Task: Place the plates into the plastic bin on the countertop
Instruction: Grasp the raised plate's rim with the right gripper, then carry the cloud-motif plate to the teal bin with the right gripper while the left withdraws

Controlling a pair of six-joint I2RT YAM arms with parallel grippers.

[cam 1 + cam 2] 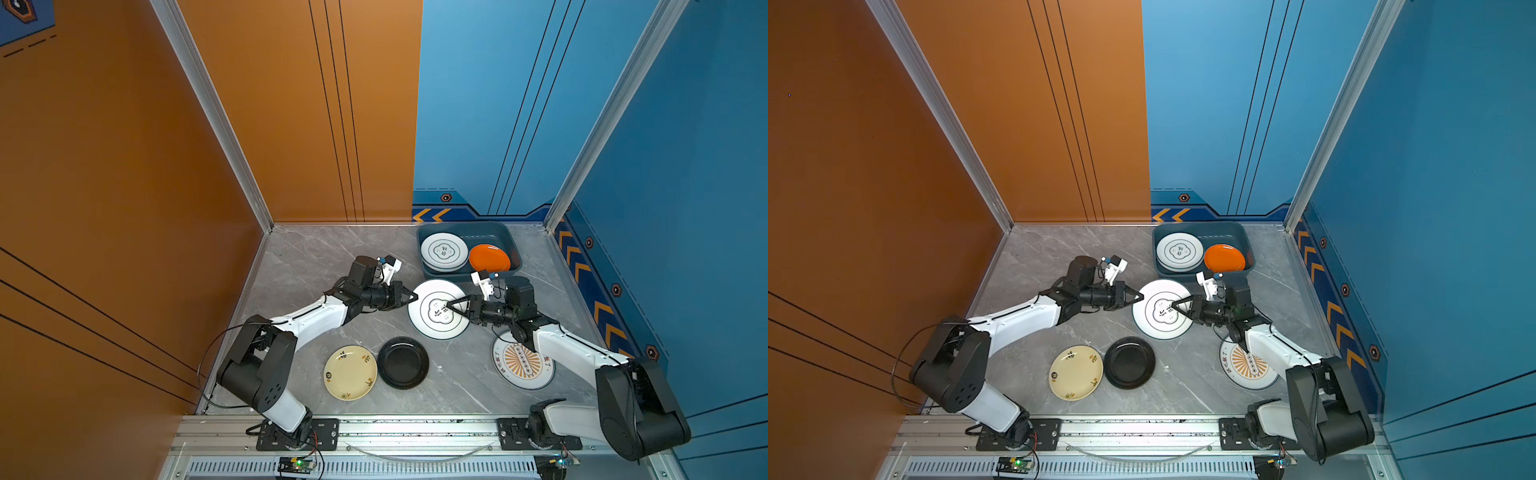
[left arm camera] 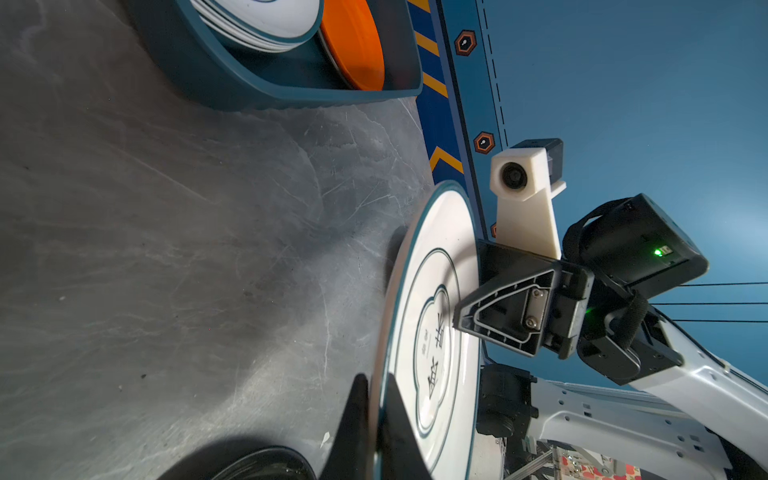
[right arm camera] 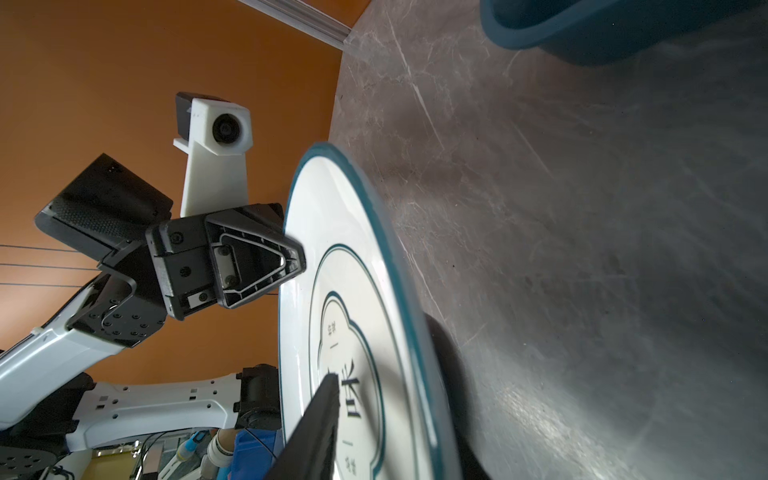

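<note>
Ringed plate point(image 1: 428, 326): my left gripper point(image 1: 413, 297) is clamped on its left rim; my right gripper point(image 1: 448, 307) reaches over its middle, clamped or not I cannot tell.

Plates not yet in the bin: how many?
4: ringed plate in the middle, rim in the left gripper; cream plate and black plate side by side near the front; sunburst plate partly under the right arm. More could be stacked unseen.
</note>
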